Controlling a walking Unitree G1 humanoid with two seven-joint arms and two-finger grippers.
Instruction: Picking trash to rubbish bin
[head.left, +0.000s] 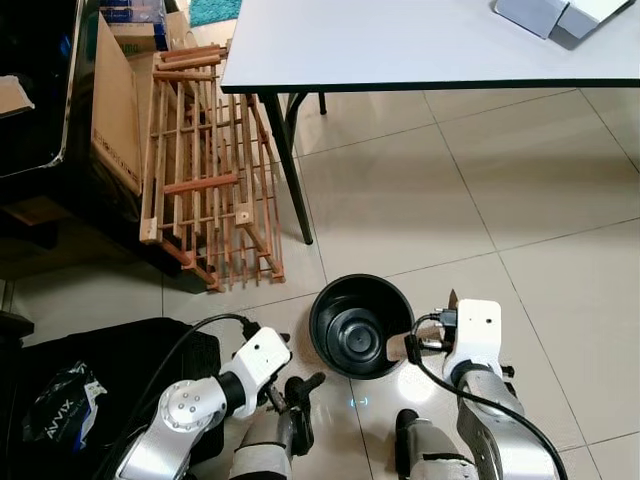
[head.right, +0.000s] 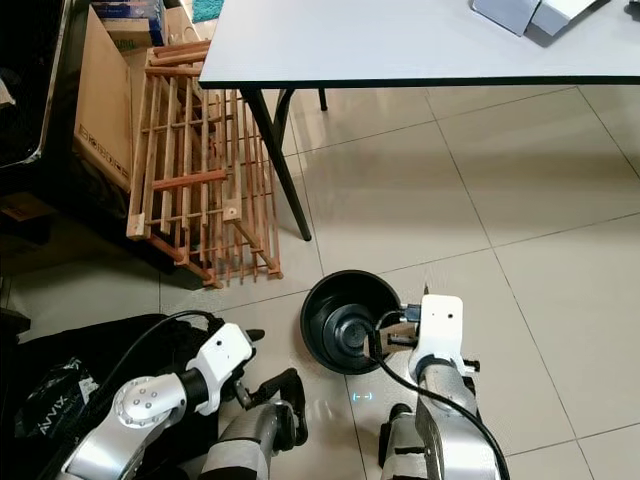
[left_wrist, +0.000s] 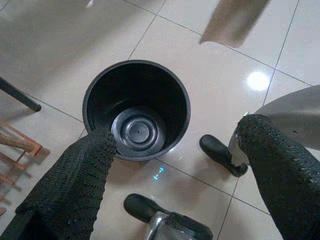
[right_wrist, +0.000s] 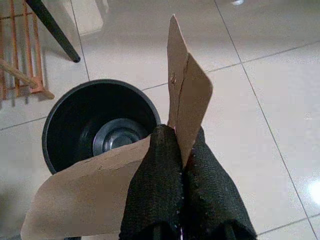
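Our right end effector (right_wrist: 181, 150) was clenched on a folded brown cardboard scrap (right_wrist: 187, 95) beside the round black plastic bin (head.left: 360, 325); our left end effector (left_wrist: 175, 165) hung released above it.

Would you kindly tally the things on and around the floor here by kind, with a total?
Black rubbish bin: 1
Brown cardboard piece, pinched in the right hand: 1
Wooden racks: 1 stack
White table: 1
Cardboard box: 1
Black bag: 1
Total: 6
The left hand is open.
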